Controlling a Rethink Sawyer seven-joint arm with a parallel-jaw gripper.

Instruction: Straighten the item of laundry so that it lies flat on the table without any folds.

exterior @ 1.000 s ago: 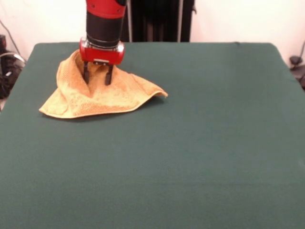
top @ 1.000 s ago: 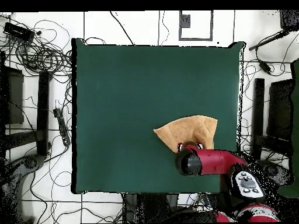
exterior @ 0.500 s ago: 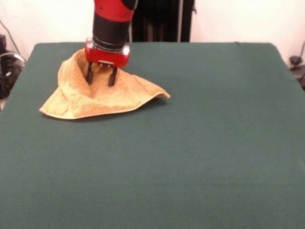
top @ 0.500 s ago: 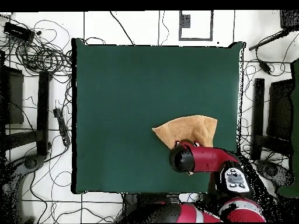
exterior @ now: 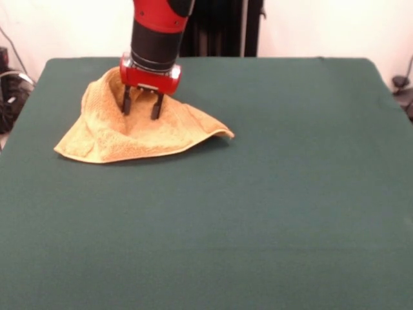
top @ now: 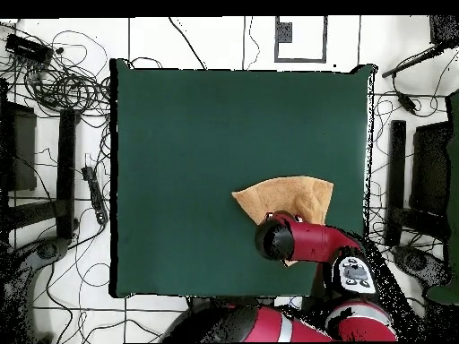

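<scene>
Towel [exterior: 129, 132] bunched, folded over at far corner of tabletop [exterior: 258, 213]. Gripper [exterior: 141, 106] fingers spread, tips pressed into cloth. Risk: closing grabs both layers, fold just drags along.

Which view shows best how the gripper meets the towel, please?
The front view: the gripper shows from the side, both fingers apart and down in the bunched towel. The overhead view has the arm hiding the fingers; only the towel's outline shows.
</scene>
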